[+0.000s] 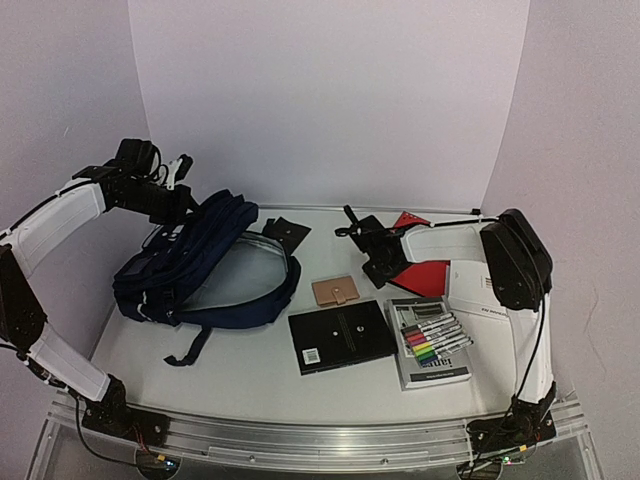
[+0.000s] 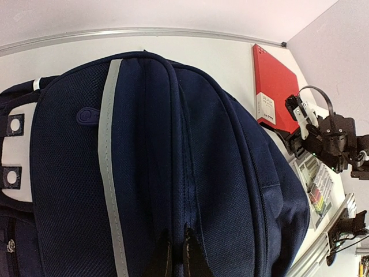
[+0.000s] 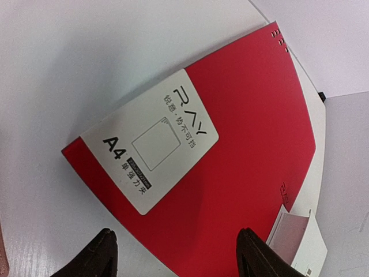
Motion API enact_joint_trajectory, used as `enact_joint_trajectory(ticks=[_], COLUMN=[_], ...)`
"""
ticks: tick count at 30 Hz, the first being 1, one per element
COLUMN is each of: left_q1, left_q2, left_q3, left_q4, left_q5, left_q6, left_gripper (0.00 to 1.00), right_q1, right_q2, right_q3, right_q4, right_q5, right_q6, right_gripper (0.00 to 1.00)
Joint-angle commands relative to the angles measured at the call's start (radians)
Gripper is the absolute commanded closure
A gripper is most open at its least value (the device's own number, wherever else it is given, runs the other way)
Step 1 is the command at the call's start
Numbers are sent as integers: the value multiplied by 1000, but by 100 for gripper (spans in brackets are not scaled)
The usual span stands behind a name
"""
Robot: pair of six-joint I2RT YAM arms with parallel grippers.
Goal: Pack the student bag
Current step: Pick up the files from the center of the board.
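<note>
Sideways lies the student bag (image 1: 190, 262) (contents unseen).

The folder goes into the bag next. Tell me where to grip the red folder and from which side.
Grip the red folder by the edge lying between the open fingers of the right end effector, coming down from above. It lies flat on the table, so probably only an edge gives purchase.

The student bag (image 1: 205, 265) is lying at the left of the tabletop (image 1: 250, 385). A small wallet (image 1: 334, 291) is sitting to its right, with a notebook (image 1: 341, 336) in front of it. A marker pack (image 1: 430, 342) is lying right of the notebook, a folder (image 1: 428, 277) behind the pack, and a white box (image 1: 482, 293) right of the folder.
</note>
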Motion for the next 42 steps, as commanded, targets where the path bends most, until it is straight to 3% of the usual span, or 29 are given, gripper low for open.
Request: enact_joint_trajectory(ticks=[1,8,14,30,37,40,42], left_q1=[11,24,29,42,43,43,43], left_q2=[-39,-31,-38,-39,-28,-7,4], left_q3=[40,32,17,15,6,11,8], left_q4=[115,123,132,140,140,130,129], left_q5=[54,72,76,88,97,111,116], left_q6=[-9,-13,-13,-15,-32,-75,-106], left_gripper=[100,100,100,100,100,100,94], right_q1=[29,35,36,34,29,25,23], right_q2=[22,69,128,224,211,159,119], right_q3=[31,66,112,116,94,86,79], right_q4=[39,57,58,202,304,326,332], right_q5=[23,70,80,261,305,295,284], right_q6=[-49,-72,-90,-202,-245,-228,-209], right_gripper=[32,33,39,68,98,100,100])
